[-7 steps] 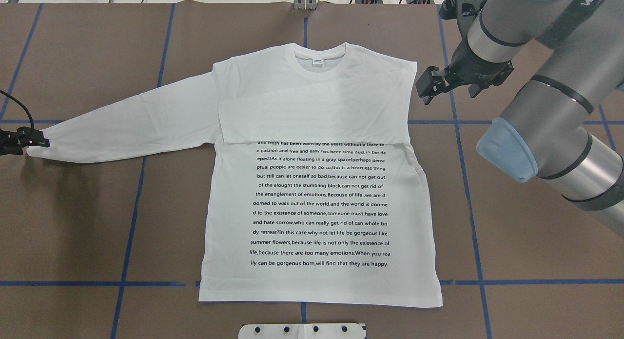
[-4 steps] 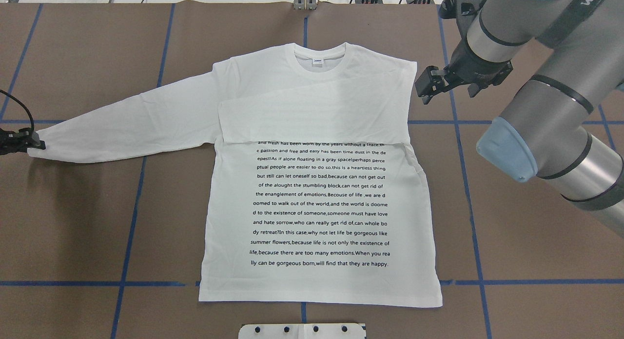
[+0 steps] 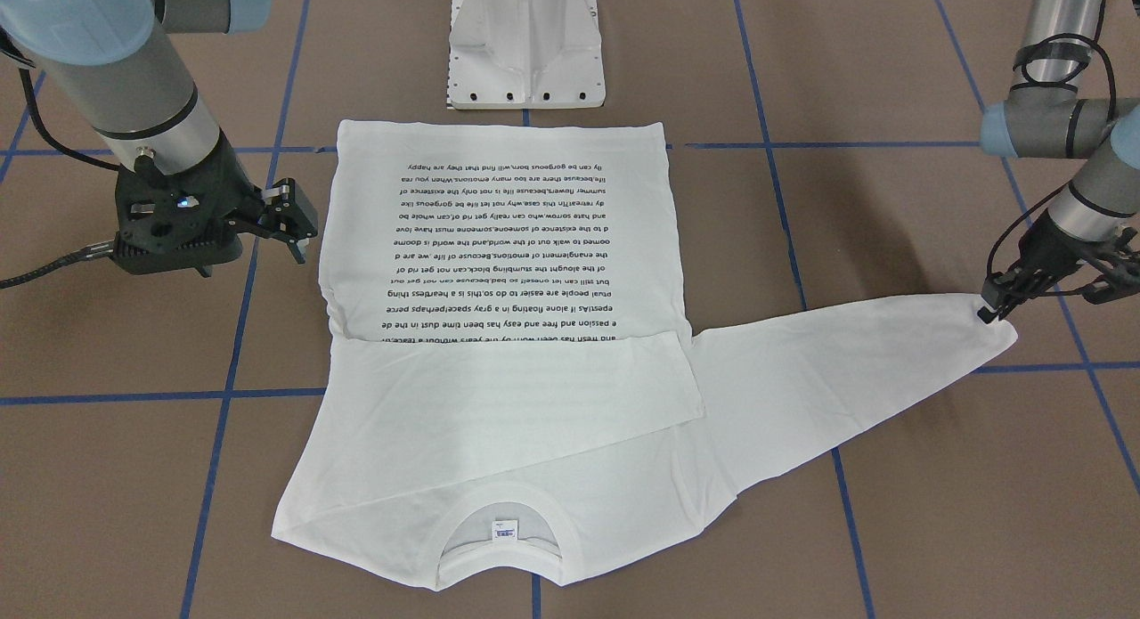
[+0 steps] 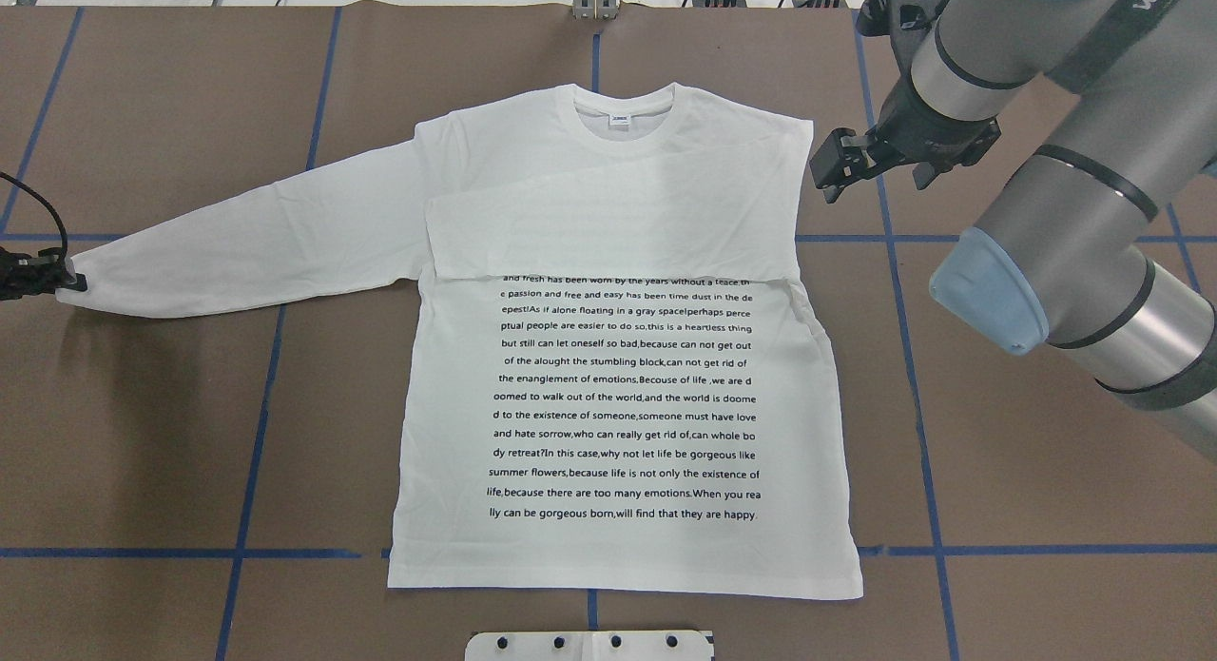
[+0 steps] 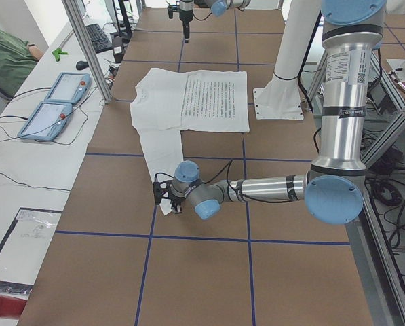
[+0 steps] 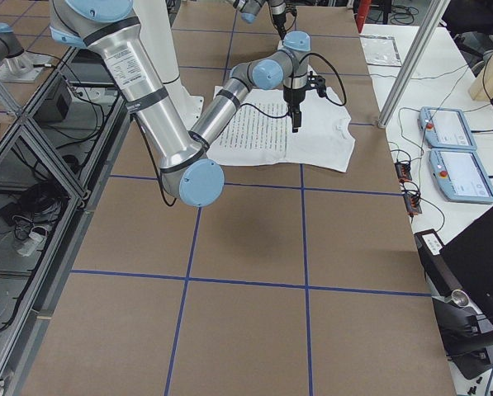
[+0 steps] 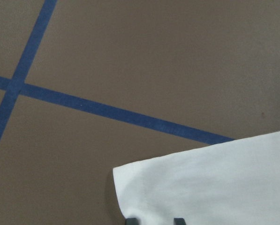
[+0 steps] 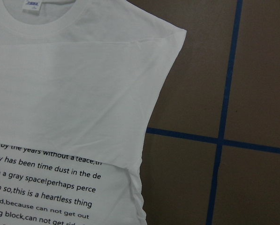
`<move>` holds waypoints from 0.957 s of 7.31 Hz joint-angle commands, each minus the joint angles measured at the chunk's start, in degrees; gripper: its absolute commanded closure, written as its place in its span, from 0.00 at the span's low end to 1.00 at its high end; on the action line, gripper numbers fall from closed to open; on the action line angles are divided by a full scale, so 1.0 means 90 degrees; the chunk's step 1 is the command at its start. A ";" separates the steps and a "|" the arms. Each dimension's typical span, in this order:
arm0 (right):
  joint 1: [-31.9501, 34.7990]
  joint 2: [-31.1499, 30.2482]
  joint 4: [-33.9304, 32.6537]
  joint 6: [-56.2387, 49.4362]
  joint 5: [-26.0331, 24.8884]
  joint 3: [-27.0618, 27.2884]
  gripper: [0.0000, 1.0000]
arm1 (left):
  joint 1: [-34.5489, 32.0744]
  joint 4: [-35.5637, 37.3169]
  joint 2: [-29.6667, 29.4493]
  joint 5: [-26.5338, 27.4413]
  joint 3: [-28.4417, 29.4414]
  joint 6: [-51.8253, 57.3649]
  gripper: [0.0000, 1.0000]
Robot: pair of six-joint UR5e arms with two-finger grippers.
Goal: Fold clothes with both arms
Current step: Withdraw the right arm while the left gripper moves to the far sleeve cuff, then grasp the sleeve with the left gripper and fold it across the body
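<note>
T-shirt [image 4: 618,395] flat on table [image 4: 143,433] | left claw [image 3: 987,314] at cuff [image 3: 1002,332], cannot tell grip | right claw [image 4: 833,172] apart beside shoulder

The left tool [image 4: 76,282] has eased slightly outward at the cuff of the T-shirt [image 4: 618,214]. The right tool [image 4: 831,171] has stayed still beside the garment.
</note>
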 commanded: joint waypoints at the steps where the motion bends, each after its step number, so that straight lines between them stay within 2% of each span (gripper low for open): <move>1: 0.0008 -0.0007 0.0005 -0.0002 0.0000 -0.0001 0.00 | 0.0010 0.0000 -0.0007 -0.0001 -0.0024 -0.0183 0.95; 2: 0.0028 -0.0007 -0.0004 -0.0002 0.0000 -0.0001 0.00 | 0.0010 0.0000 0.0003 -0.0011 -0.0160 -0.0435 1.00; 4: 0.0154 -0.0065 -0.0043 -0.0090 0.0039 0.0009 0.00 | 0.0010 0.0019 -0.0016 -0.0050 -0.0404 -0.0535 1.00; 5: 0.0261 -0.0433 -0.0053 -0.0448 0.0049 0.0212 0.00 | 0.0010 0.0049 -0.0113 -0.0079 -0.0569 -0.0709 1.00; 7: 0.0506 -0.1000 0.0005 -0.0831 0.0185 0.0447 0.00 | 0.0020 0.0369 -0.0852 -0.0215 -0.0629 -0.1352 1.00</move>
